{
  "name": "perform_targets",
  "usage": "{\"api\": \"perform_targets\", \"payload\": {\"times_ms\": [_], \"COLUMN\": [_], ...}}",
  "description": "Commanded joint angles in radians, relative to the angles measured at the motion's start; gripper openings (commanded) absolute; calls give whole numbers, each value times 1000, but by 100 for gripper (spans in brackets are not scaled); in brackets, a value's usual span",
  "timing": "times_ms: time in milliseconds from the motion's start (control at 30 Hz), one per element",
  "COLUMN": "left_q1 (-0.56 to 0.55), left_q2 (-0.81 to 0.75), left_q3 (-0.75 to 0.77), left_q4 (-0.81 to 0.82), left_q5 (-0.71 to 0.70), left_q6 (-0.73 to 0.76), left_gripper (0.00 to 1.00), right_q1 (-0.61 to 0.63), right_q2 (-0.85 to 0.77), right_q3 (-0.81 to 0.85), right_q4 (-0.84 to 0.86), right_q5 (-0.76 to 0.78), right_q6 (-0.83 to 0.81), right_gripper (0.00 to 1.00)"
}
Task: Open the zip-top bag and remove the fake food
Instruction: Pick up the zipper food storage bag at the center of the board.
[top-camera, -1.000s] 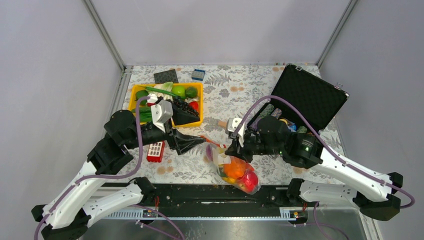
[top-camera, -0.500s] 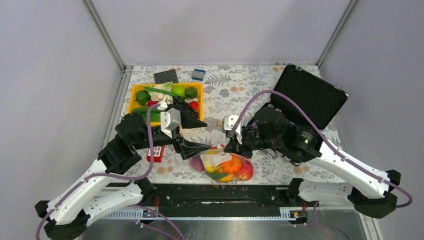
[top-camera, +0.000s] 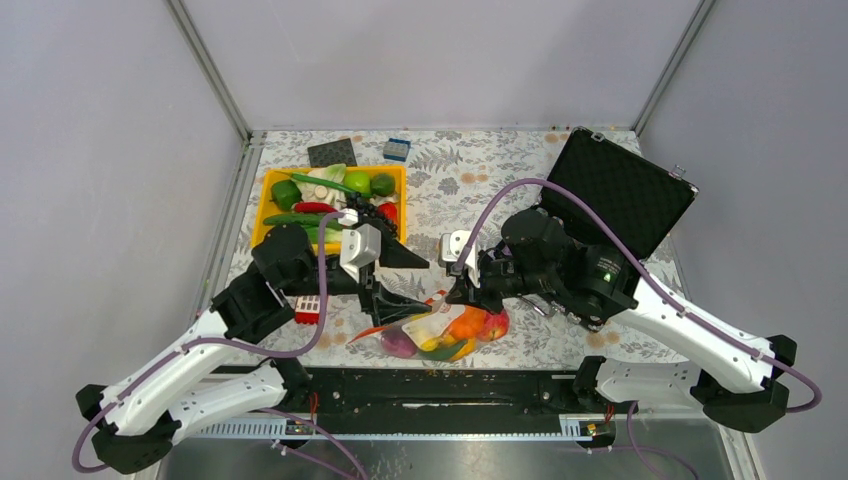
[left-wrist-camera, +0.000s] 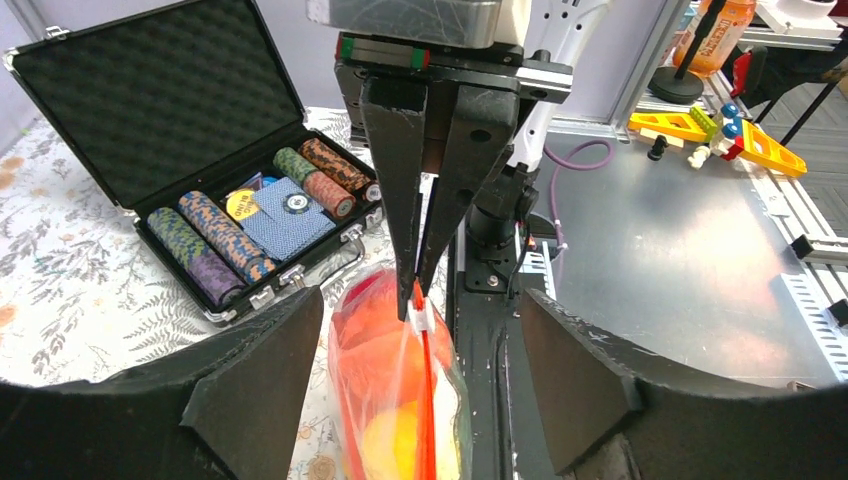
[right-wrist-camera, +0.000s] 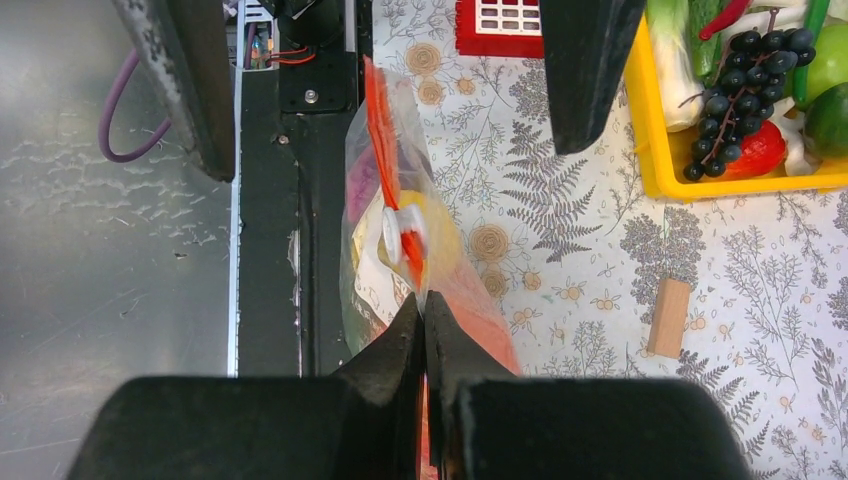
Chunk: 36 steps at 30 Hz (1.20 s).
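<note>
The zip-top bag (top-camera: 432, 328) hangs near the table's front edge, its fake food (top-camera: 468, 325) showing orange, red, yellow and purple inside. My right gripper (top-camera: 462, 293) is shut on one end of the red-orange zip strip (right-wrist-camera: 378, 110), just behind the white slider (right-wrist-camera: 403, 232). In the right wrist view the right gripper (right-wrist-camera: 424, 305) has its jaws pressed together on the strip. My left gripper (top-camera: 405, 280) is wide open and is near the bag's held end without touching it. In the left wrist view the left gripper (left-wrist-camera: 418, 330) has the strip (left-wrist-camera: 427, 400) between its spread fingers.
A yellow tray (top-camera: 262, 205) of green vegetables and dark grapes stands at back left. An open black case (top-camera: 615, 190) with poker chip rolls (left-wrist-camera: 230, 240) is at right. A red brick (top-camera: 310, 305), a wooden block (right-wrist-camera: 670, 317) and the black front rail (top-camera: 400, 385) are close by.
My left gripper has moved right, its open jaws now near the bag's held end. My right gripper has barely moved, while the bag it holds has swung left.
</note>
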Motion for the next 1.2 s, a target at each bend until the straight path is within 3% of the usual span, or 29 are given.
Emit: {"api": "perform_targets", "payload": {"times_ms": [0, 700, 1167], "left_q1": [-20, -65, -67], "left_q2": [-2, 86, 107], "left_q3": [-13, -13, -1], "left_q4": [50, 49, 20], "left_q5": [-43, -49, -19], "left_q6": [-13, -31, -22], "left_gripper": [72, 57, 36], "right_q1": [-7, -7, -7], "right_q2": [-3, -33, -52], "right_q3": [46, 1, -12], "right_q4": [33, 54, 54], "right_q5": [-28, -49, -32], "right_q6": [-5, -4, -5], "right_gripper": [0, 0, 0]}}
